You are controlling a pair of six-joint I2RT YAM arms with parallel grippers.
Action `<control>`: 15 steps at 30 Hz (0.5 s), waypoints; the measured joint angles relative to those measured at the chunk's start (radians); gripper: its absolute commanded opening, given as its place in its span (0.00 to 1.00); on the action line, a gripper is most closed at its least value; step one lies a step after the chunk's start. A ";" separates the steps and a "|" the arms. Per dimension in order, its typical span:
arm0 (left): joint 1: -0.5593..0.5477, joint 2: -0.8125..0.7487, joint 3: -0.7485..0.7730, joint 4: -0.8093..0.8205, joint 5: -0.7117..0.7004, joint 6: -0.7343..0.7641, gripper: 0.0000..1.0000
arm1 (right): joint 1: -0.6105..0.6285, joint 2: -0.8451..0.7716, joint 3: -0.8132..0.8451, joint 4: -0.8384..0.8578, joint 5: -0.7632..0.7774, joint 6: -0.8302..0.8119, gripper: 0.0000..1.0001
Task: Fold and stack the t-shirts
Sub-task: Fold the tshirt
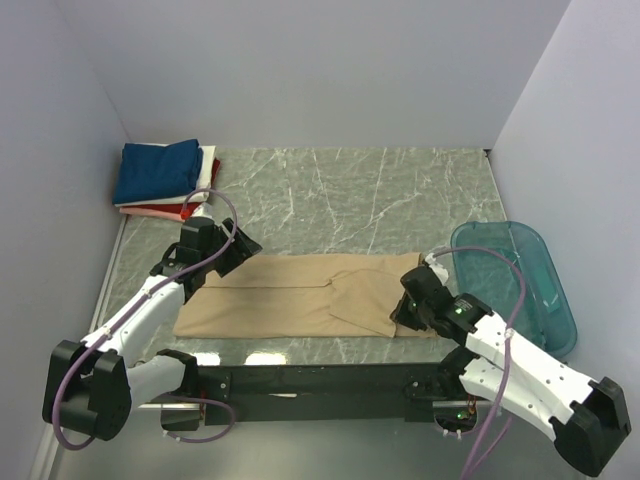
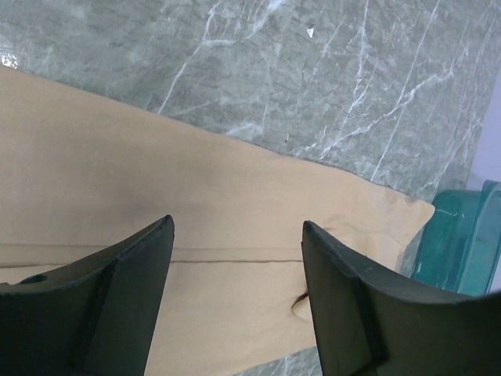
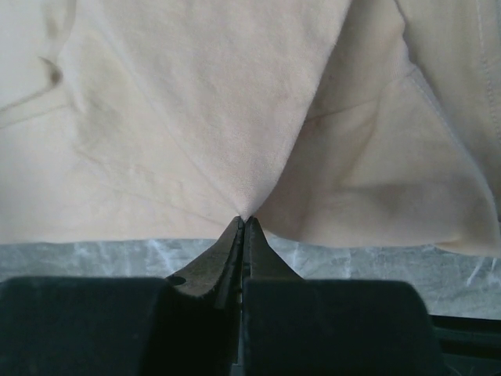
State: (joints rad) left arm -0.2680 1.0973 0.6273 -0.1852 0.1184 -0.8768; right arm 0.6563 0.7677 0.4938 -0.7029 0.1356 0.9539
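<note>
A tan t-shirt point(image 1: 300, 297) lies flattened across the middle of the marble table, partly folded, with a flap lying over its right half. My right gripper point(image 1: 403, 312) is shut on a pinch of the tan t-shirt point(image 3: 235, 141) at its near right edge; the cloth rises in a peak from the fingertips point(image 3: 255, 235). My left gripper point(image 1: 243, 245) is open and empty, hovering above the shirt's far left edge; the tan t-shirt point(image 2: 156, 204) shows between its fingers point(image 2: 133, 274). A stack of folded t-shirts point(image 1: 160, 175), navy on top with white and red below, sits at the back left.
A teal translucent tub point(image 1: 520, 285) stands at the right edge of the table, close behind my right arm; its corner shows in the left wrist view point(image 2: 470, 243). Grey walls enclose the back and both sides. A black rail point(image 1: 320, 380) runs along the near edge.
</note>
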 measured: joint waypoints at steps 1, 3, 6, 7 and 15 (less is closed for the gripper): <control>0.000 0.002 0.000 0.001 0.000 0.000 0.72 | 0.000 0.003 -0.013 0.010 -0.006 0.002 0.00; 0.000 0.006 0.000 0.002 0.000 0.000 0.72 | 0.000 0.019 -0.041 0.021 -0.016 0.008 0.00; 0.000 0.016 0.000 0.004 0.001 0.000 0.72 | 0.000 0.031 -0.079 0.029 -0.025 0.022 0.28; 0.000 0.020 -0.001 0.006 0.002 0.000 0.72 | 0.000 0.039 -0.081 0.030 -0.026 0.028 0.33; -0.003 0.047 -0.018 0.033 0.005 -0.002 0.66 | 0.000 0.024 0.006 -0.021 0.019 0.025 0.41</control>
State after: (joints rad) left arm -0.2707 1.1439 0.6094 -0.1520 0.1230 -0.8791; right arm 0.6563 0.7914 0.4999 -0.7235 0.1547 0.9791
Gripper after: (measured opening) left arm 0.686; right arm 0.411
